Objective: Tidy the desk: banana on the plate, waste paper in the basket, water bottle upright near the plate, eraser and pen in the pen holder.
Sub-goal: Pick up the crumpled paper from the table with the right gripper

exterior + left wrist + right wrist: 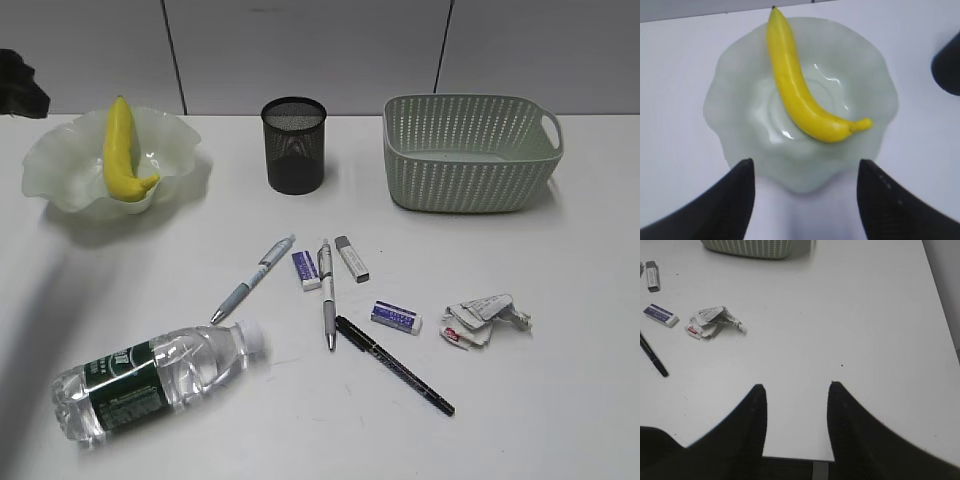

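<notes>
The banana (pixel 124 152) lies in the pale green ruffled plate (pixel 60 172) at the far left of the desk (pixel 560 300), its stem end resting over the rim; that part of the tidying looks done. The left gripper (pixel 805 172) hovers high up near the plate with its jaws wide apart and holding nothing.

Everything else is still to do. The water bottle (pixel 155 378) lies on its side at the near left, well apart from the plate. The waste paper (pixel 484 319) sits on the desk right of centre, not yet in the sage-green basket (pixel 470 152) behind it, which appears to hold nothing. The black mesh pen holder (pixel 294 144) stands between plate and basket, with no pen visibly sticking out of it. In front of it lie two light retractable pens (pixel 254 278) (pixel 327 292), a black marker pen (pixel 393 365), two white-and-purple erasers (pixel 306 270) (pixel 397 317) and a grey eraser (pixel 351 258), loosely scattered.

The right gripper (pixel 796 405) hangs over bare desk near the front edge, right of the paper, jaws parted and holding nothing.
</notes>
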You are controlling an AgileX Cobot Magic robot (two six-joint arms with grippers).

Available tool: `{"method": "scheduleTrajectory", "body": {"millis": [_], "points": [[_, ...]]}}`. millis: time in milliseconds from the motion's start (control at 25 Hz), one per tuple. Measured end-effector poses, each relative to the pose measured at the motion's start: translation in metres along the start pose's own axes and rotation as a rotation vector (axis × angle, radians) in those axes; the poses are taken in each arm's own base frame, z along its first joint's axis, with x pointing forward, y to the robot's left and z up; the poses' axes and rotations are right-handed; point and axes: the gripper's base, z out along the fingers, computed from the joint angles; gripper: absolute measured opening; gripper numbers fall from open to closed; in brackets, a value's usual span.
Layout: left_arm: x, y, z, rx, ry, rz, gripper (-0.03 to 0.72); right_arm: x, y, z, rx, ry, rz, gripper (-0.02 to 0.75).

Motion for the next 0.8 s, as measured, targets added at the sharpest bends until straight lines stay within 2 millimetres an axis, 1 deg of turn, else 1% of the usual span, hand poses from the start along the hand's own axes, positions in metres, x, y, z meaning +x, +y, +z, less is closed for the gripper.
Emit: {"method": "scheduleTrajectory", "body": {"millis": [160, 240, 400, 640, 720, 760, 800], "points": [[0.0, -0.011, -0.051, 0.04, 0.012, -0.003, 0.48, 0.0, 0.0, 0.0, 0.0, 0.0, 0.0, 0.332], [0.001, -0.016, -0.081, 0.052, -0.006, 0.001, 0.479, 0.0, 0.0, 0.0, 0.0, 0.0, 0.0, 0.332], [0.01, -0.027, -0.137, 0.075, -0.044, 0.005, 0.475, 0.0, 0.0, 0.0, 0.0, 0.0, 0.0, 0.332], [0.04, -0.04, -0.207, 0.074, -0.055, -0.003, 0.444, 0.0, 0.0, 0.0, 0.0, 0.0, 0.003, 0.332], [0.053, -0.041, -0.224, 0.053, -0.07, -0.03, 0.44, 0.0, 0.0, 0.0, -0.001, 0.0, 0.021, 0.332], [0.066, -0.044, -0.238, 0.042, -0.099, -0.033, 0.44, 0.0, 0.0, 0.0, -0.001, 0.0, 0.031, 0.332], [0.075, -0.045, -0.244, 0.037, -0.115, -0.034, 0.439, 0.0, 0.0, 0.0, -0.001, 0.0, 0.038, 0.332]]}}
